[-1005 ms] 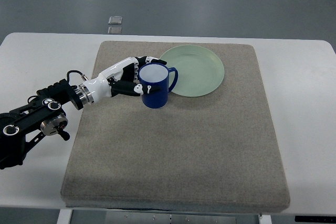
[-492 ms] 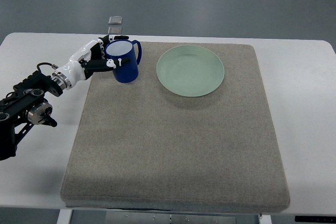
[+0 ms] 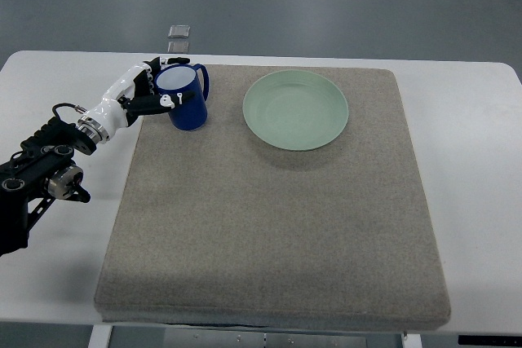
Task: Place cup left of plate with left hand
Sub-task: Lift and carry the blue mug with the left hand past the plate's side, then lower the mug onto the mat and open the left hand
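The left arm (image 3: 45,173) comes in from the picture's left edge over the white table (image 3: 49,283), its black joints low and its white forearm angled up and to the right. The left hand (image 3: 151,91) is wrapped around the blue cup (image 3: 183,97), fingers curled against the cup's left side and 1 black finger laid across the front wall. The cup stands near the far left corner of the grey mat (image 3: 269,226), tilted slightly, its handle pointing right toward the plate; whether its base rests on the mat or hangs just above it is hard to tell from this steep angle. The light green plate (image 3: 296,109) lies to the right of the cup, apart from it, on the mat's far half. Beyond the table, 2 small grey squares (image 3: 179,37) sit on the floor.
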You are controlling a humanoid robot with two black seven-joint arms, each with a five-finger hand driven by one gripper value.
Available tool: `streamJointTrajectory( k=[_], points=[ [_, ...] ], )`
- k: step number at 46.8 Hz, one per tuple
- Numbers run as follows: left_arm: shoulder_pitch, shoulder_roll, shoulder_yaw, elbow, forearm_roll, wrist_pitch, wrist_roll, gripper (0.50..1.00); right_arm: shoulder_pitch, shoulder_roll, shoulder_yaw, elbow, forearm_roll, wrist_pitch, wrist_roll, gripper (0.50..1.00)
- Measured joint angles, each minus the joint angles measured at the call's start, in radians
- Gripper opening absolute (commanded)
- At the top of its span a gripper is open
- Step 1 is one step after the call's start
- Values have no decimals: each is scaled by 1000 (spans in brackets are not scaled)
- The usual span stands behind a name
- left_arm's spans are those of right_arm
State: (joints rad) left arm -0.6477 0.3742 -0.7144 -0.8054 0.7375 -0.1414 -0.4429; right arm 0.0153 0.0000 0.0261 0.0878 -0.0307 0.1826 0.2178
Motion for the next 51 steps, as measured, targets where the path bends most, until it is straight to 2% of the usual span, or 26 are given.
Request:
streamJointTrajectory(
  k=[4, 5, 9, 17, 19, 21, 29, 51],
  points=[
    [0, -2, 1, 5, 0, 23, -1, 600, 0, 0, 0, 0, 0, 0, 0, 932],
    [0, -3, 1, 5, 0, 25, -1, 623, 0, 0, 0, 0, 0, 0, 0, 932],
    [0, -2, 1, 4, 0, 31, -1, 775, 0, 0, 0, 0, 0, 0, 0, 932],
    [3, -4, 1, 4, 0, 68, -1, 866, 0, 0, 0, 0, 0, 0, 0, 932],
    [3, -4, 1, 3, -2, 77, -1, 910, 0, 0, 0, 0, 0, 0, 0, 932],
    [3, -4, 1, 1, -3, 79, -1, 977, 0, 0, 0, 0, 0, 0, 0, 932],
    [5, -5, 0, -5, -15, 82, 1, 994, 0, 0, 0, 0, 0, 0, 0, 932],
    [3, 2, -18, -52, -18, 70, 1, 994, 0, 0, 0, 0, 0, 0, 0, 932]
  ],
)
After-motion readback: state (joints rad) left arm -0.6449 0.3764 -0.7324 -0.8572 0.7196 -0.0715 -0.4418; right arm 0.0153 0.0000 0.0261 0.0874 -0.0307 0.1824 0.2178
